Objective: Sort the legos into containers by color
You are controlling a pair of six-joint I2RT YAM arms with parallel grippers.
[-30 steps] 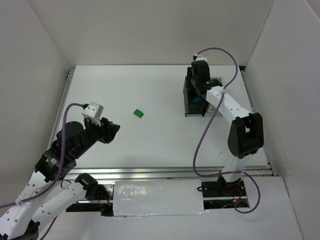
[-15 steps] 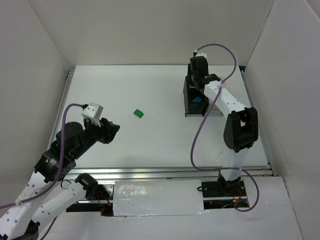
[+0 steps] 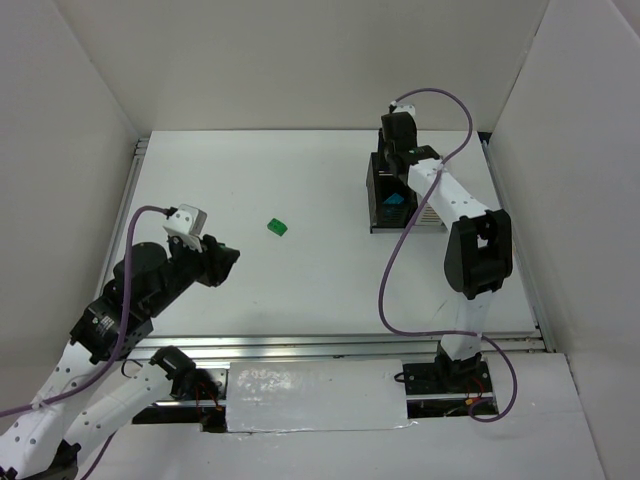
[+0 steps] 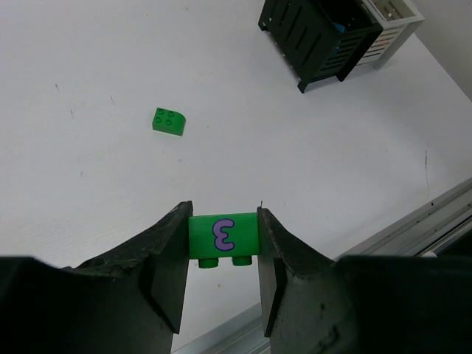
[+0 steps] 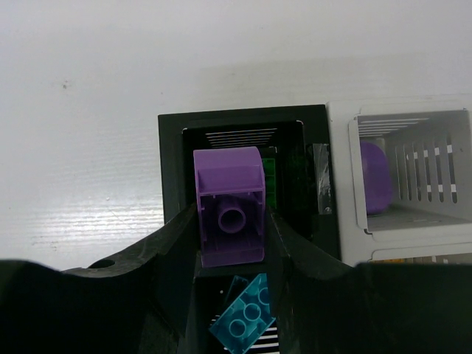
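Purple brick (image 5: 228, 215) sits clenched in the right gripper (image 5: 230, 221) above a black bin (image 5: 171, 169), while the white bin (image 5: 343, 184) at its 3 o'clock holds another purple piece (image 5: 375, 177). Delivery seems the step in hand; the next move likely calls for shifting toward 3 o'clock before letting go. The left gripper (image 4: 223, 245) grips a green brick (image 4: 203, 236), a loose green brick (image 4: 169, 122) lying at its 11 o'clock.
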